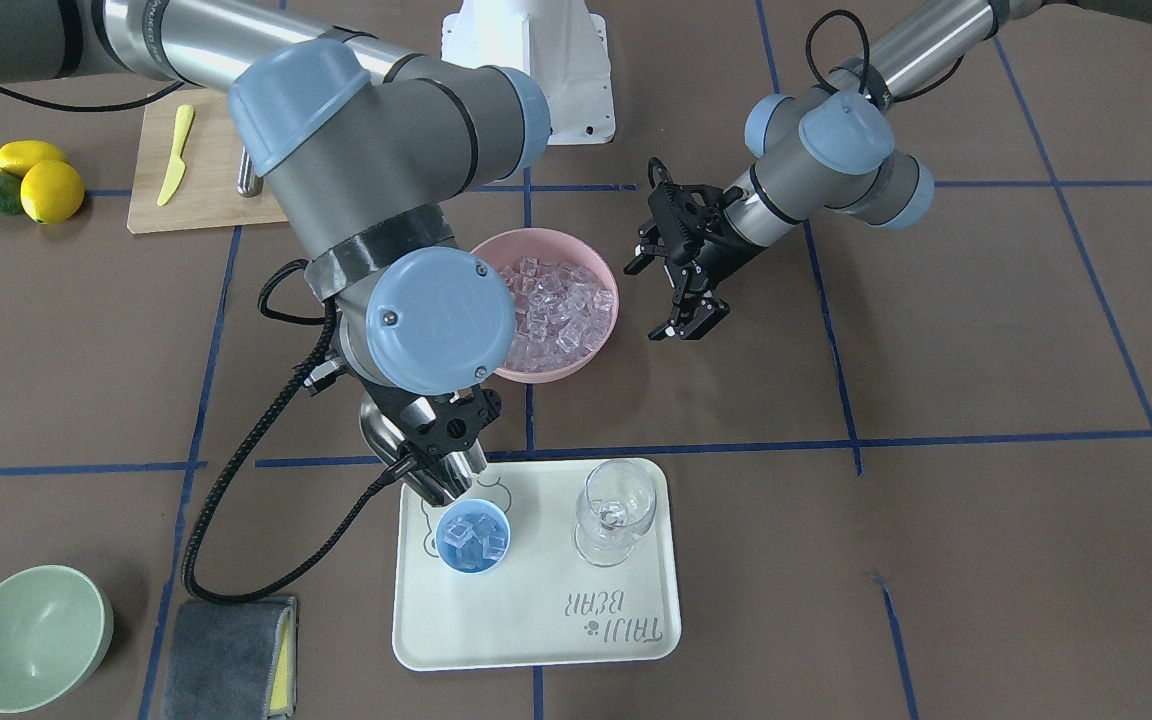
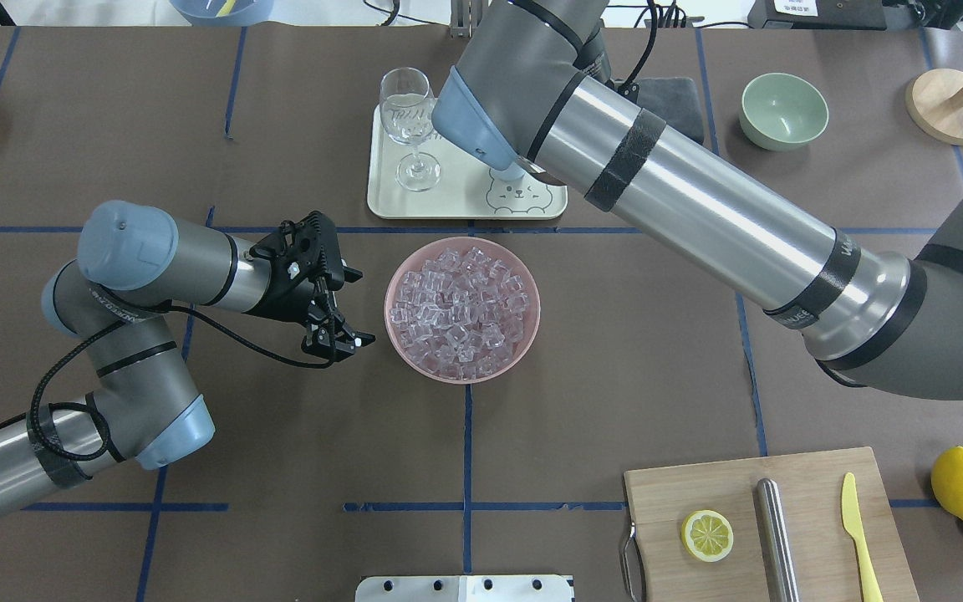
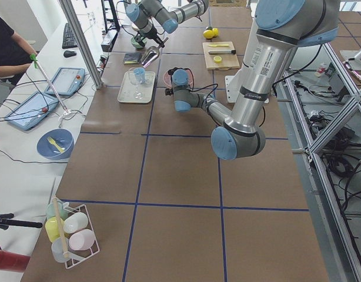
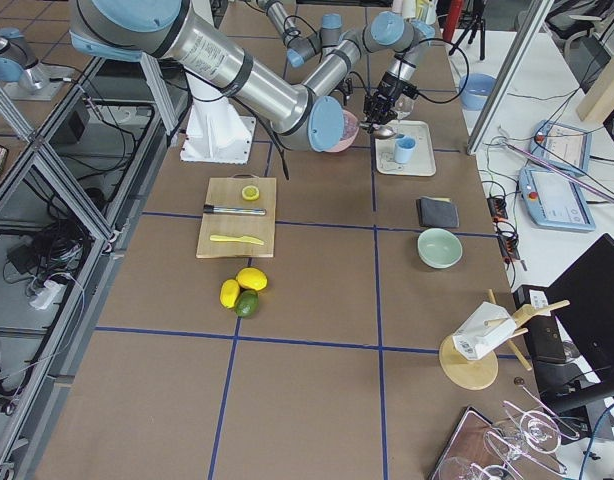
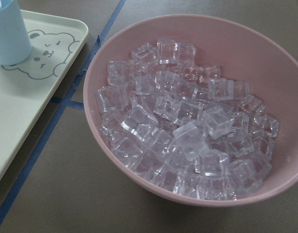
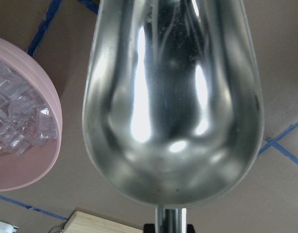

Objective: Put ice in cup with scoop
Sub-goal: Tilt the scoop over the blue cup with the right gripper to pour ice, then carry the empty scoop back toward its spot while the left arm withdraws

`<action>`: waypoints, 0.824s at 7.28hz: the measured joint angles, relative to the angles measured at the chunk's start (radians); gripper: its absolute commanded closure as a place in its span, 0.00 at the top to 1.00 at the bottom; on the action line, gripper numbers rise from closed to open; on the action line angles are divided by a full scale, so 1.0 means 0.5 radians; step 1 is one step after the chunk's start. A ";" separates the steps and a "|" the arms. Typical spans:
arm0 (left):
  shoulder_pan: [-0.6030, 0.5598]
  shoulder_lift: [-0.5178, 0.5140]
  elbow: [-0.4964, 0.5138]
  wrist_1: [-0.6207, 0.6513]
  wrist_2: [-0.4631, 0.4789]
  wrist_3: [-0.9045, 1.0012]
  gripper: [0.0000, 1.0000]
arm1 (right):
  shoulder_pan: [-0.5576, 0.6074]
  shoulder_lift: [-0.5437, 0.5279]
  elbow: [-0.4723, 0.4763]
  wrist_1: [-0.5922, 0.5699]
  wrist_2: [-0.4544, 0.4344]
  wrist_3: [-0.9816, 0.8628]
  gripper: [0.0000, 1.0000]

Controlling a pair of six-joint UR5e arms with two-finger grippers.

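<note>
The light-blue cup (image 1: 473,535) stands on the cream tray (image 1: 536,620) with a few clear ice cubes (image 1: 472,540) in it. My right gripper (image 1: 441,440) is shut on the handle of the steel scoop (image 1: 446,482), which tilts down with its mouth just above the cup's rim. The scoop's trough (image 6: 171,107) is empty in the right wrist view. A pink bowl (image 1: 604,285) full of ice (image 2: 461,309) sits mid-table. My left gripper (image 2: 354,307) is open and empty beside the bowl. In the overhead view my right arm hides the cup.
A clear wine glass (image 1: 614,515) stands on the tray beside the cup. A pale green bowl (image 1: 31,640) and a grey cloth (image 1: 231,660) lie near the tray. A cutting board (image 2: 782,518) holds a lemon slice, steel cylinder and yellow knife; lemons (image 2: 962,483) sit beside it.
</note>
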 measured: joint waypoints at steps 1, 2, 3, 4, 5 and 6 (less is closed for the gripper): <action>-0.007 0.002 0.000 0.001 0.004 0.000 1.00 | 0.002 -0.057 0.121 0.002 0.006 0.085 0.00; -0.023 0.006 0.000 0.003 0.009 0.000 1.00 | 0.004 -0.202 0.364 0.030 0.008 0.286 0.00; -0.051 0.012 0.000 0.005 0.012 0.000 1.00 | 0.005 -0.408 0.657 0.111 0.008 0.528 0.00; -0.087 0.019 0.000 0.008 0.013 0.001 1.00 | -0.001 -0.683 0.971 0.289 0.007 0.828 0.00; -0.125 0.035 0.000 0.011 0.012 0.004 1.00 | -0.013 -0.954 1.219 0.512 0.001 1.121 0.00; -0.161 0.061 -0.003 0.010 0.011 0.009 1.00 | -0.014 -1.178 1.390 0.684 -0.008 1.309 0.00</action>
